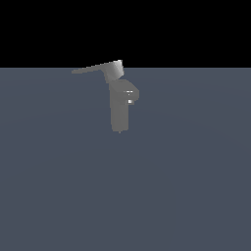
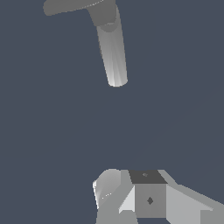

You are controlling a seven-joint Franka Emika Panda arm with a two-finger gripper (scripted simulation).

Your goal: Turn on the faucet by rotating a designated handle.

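The grey faucet stands upright on the floor, with its short spout pointing to the exterior view's right. The handle is a long thin lever on a wedge hub, reaching to the exterior view's left from the top of the column. The wrist view shows the faucet column and the handle at a distance. My gripper shows only in the wrist view, well apart from the faucet. Its fingers sit together with no gap and hold nothing. The arm is out of the exterior view.
A flat dark blue-grey floor spreads all around the faucet, with black background behind it.
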